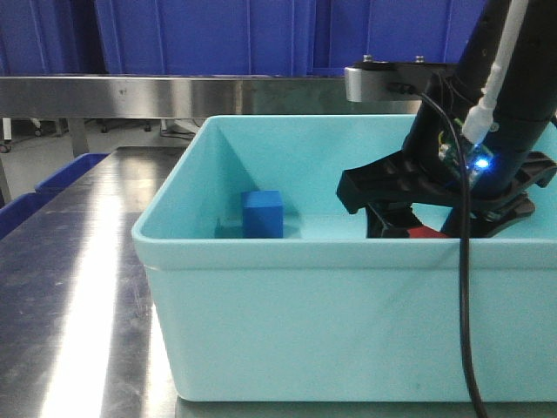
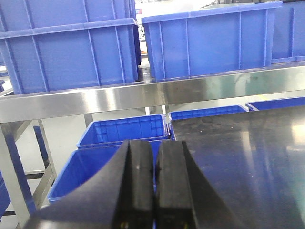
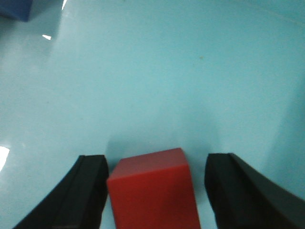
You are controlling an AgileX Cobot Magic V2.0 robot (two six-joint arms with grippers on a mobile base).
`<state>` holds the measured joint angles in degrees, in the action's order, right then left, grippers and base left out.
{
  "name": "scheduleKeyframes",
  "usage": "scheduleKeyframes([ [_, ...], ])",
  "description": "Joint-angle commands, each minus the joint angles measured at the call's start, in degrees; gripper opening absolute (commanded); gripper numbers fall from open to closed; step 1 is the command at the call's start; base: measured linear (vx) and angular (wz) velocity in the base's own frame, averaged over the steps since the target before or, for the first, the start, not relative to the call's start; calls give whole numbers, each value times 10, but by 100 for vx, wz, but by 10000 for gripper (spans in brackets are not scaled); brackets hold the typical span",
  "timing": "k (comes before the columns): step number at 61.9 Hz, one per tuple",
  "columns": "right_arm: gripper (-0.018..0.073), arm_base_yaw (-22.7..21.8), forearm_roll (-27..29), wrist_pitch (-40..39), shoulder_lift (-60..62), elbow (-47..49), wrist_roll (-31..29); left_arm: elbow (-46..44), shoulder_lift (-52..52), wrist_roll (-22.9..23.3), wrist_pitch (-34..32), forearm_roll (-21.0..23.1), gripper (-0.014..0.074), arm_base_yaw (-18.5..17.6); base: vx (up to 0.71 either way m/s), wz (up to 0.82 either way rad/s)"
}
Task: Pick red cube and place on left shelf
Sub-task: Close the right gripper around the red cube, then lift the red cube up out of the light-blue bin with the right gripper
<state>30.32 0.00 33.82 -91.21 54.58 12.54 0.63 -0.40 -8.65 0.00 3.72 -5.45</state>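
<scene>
Grasp step: the right gripper (image 3: 158, 187), jaws spread, straddles the red cube (image 3: 151, 193) on the bin (image 1: 261, 248) floor, at 3 o'clock from the blue cube (image 1: 262, 214). Next, likely: close, lift clear of the rim, carry to the shelf (image 1: 174, 91) at 10 o'clock. The left gripper (image 2: 155, 183) is clenched and empty.

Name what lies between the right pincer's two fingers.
The red cube, resting on the floor of the turquoise tub; the right wrist view shows it.
</scene>
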Motion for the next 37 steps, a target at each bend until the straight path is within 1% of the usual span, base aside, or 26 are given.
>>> scheduleKeyframes([
  [1, 513, 0, 0, -14, 22, 14, 0, 13, 5, -1, -48, 1, 106, -5, 0, 0],
  [8, 381, 0, 0, -13, 22, 14, 0, 13, 5, -1, -48, 1, 106, -5, 0, 0],
  [11, 279, 0, 0, -14, 22, 14, 0, 13, 5, -1, -48, 1, 106, -5, 0, 0],
  [17, 119, 0, 0, -15, 26, 18, 0, 13, 5, -1, -48, 1, 106, -5, 0, 0],
  [18, 80, 0, 0, -16, 28, 18, 0, 13, 5, -1, -48, 1, 106, -5, 0, 0],
  [20, 38, 0, 0, -18, 34, 20, 0, 13, 5, -1, -48, 1, 106, -5, 0, 0],
  [24, 65, 0, -9, -32, 54, 22, 0, 13, 5, -1, -48, 1, 106, -5, 0, 0],
  [30, 55, 0, -37, -71, 98, 22, 0, 13, 5, -1, -48, 1, 106, -5, 0, 0],
  [37, 57, -2, -83, -116, 158, 15, 0, 13, 5, -1, -48, 1, 106, -5, 0, 0],
])
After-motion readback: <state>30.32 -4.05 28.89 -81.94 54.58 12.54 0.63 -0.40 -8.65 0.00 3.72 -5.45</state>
